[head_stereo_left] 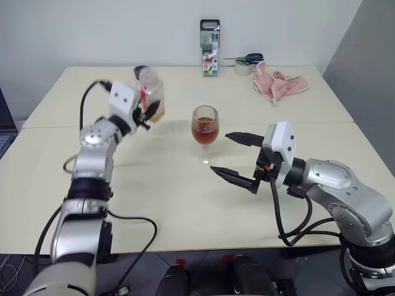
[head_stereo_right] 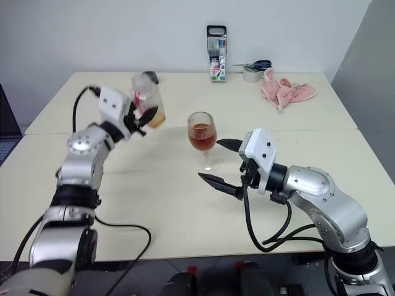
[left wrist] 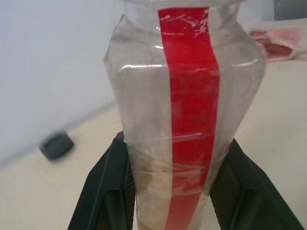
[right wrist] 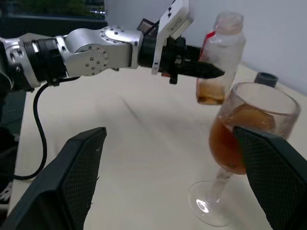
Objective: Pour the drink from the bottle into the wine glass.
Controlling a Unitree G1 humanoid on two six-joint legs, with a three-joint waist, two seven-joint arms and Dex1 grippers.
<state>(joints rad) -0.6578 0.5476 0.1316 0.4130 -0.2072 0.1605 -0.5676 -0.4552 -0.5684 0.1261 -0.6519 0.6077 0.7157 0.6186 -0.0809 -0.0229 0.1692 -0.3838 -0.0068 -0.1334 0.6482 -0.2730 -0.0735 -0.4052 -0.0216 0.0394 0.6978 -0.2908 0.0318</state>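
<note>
Pour judged nearly done: glass (head_stereo_left: 205,126) standing mid-table, bowl about half filled with drink (head_stereo_left: 204,129). Bottle (head_stereo_left: 151,92) being held upright, uncapped, left of glass, clamped by left gripper (head_stereo_left: 145,110); little left inside. Right gripper (head_stereo_left: 237,157) being held apart beside stem, not touching. Setting bottle down judged remaining.

The wine glass (head_stereo_left: 205,132) stands near the middle of the table (head_stereo_left: 173,203), with the drink (head_stereo_left: 205,129) in its bowl. Left of it, raised off the table, the bottle (head_stereo_left: 151,95) sits upright between the fingers of the left tool (head_stereo_left: 145,111). The right tool (head_stereo_left: 237,157) lies just right of the glass, jaws spread. At the far edge stand a marker case (head_stereo_left: 210,48), a tape roll (head_stereo_left: 242,68), scissors (head_stereo_left: 249,58) seemingly on the roll, and a cloth (head_stereo_left: 279,85) to their right.
</note>
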